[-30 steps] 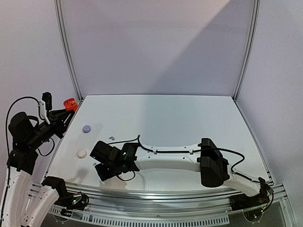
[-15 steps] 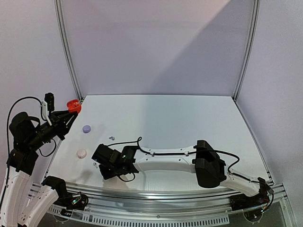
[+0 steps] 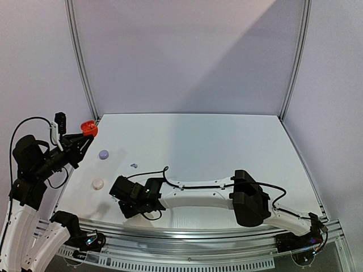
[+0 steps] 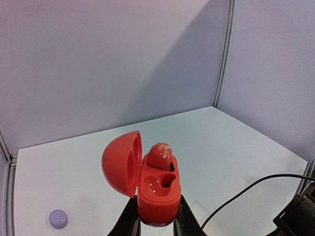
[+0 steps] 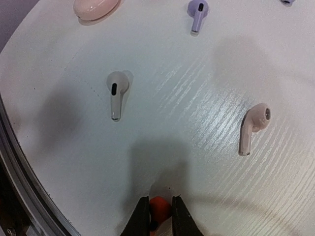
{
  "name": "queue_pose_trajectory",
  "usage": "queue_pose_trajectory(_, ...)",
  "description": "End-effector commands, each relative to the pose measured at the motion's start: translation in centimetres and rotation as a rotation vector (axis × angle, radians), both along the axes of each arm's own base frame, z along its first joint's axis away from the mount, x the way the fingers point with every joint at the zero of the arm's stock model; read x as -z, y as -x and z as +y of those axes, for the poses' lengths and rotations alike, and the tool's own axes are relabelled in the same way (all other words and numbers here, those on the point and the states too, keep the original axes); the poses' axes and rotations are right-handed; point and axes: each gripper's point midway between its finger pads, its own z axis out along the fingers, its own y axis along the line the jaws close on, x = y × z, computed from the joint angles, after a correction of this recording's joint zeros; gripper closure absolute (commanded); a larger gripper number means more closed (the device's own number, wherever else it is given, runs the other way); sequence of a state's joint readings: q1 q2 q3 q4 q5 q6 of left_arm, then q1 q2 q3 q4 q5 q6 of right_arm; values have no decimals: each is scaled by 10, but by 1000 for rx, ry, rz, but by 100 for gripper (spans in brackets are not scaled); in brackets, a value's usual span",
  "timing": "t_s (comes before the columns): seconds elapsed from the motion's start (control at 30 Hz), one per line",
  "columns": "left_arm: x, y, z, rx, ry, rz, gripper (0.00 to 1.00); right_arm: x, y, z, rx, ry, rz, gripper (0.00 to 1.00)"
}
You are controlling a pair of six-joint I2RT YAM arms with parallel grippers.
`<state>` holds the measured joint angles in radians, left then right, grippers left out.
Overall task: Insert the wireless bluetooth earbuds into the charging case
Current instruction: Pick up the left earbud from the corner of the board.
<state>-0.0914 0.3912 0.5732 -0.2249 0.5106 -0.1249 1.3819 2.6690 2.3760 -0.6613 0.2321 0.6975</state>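
white table [image 3: 227, 141], pale lilac walls behind. positions are taken from the pink case [image 5: 96, 7], which lies shut on the table.

left gripper [image 4: 156, 219]: raised off the table, behind and to the left of the pink case. its fingers are clamped on the base of the red case [image 4: 157, 191]. the lid stands open to one side. a seated red earbud [image 4: 160, 155] fills one socket; the other socket is bare.

right gripper [image 5: 158, 216]: low over the table, to the right of the pink case and nearer the arm bases. its fingers are pinched tight on a loose red earbud [image 5: 158, 205], only partly visible between them.

white earbud [image 5: 115, 93]: flat on the table, between the pink case and the right gripper. cream earbud [image 5: 253, 125]: flat, well apart from the pink case. lilac earbud [image 5: 197, 12]: flat, near the pink case. lilac case [image 3: 104, 153]: shut, just behind the pink case. no earbud touches another.
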Motion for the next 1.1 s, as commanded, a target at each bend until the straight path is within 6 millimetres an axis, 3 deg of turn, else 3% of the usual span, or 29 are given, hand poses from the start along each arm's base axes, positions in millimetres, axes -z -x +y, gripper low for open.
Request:
queue_pose_trajectory(0.0, 5, 0, -1, 0, 6, 19, 100, 24, 2, -22, -6, 128, -38, 88)
queue_pose_trajectory(0.17, 6, 2, 0, -3, 9, 25, 100, 28, 3, -29, -32, 156, -49, 97)
queue_pose_trajectory(0.37, 7, 4, -1, 4, 12, 33, 100, 14, 11, -25, -83, 96, -32, 100)
queue_pose_trajectory(0.53, 7, 5, -3, 16, 9, 25, 100, -22, 7, -20, -88, 11, -76, 100)
queue_pose_trajectory(0.6, 7, 5, -4, 25, 6, 20, 100, -46, 3, -19, -93, -35, -117, 100)
queue_pose_trajectory(0.77, 0, 13, -14, 99, 4, -27, 100, -139, -16, -27, -107, -192, -265, 100)
queue_pose_trajectory(0.9, -18, 30, -33, 253, 0, -130, 100, -263, -22, -48, -150, -351, -455, 100)
queue_pose_trajectory(1.0, -28, 40, -45, 365, 0, -186, 100, -340, -17, -64, -208, -450, -596, 100)
queue_pose_trajectory(1.07, -29, 41, -51, 420, 2, -193, 100, -381, -9, -69, -253, -525, -669, 100)
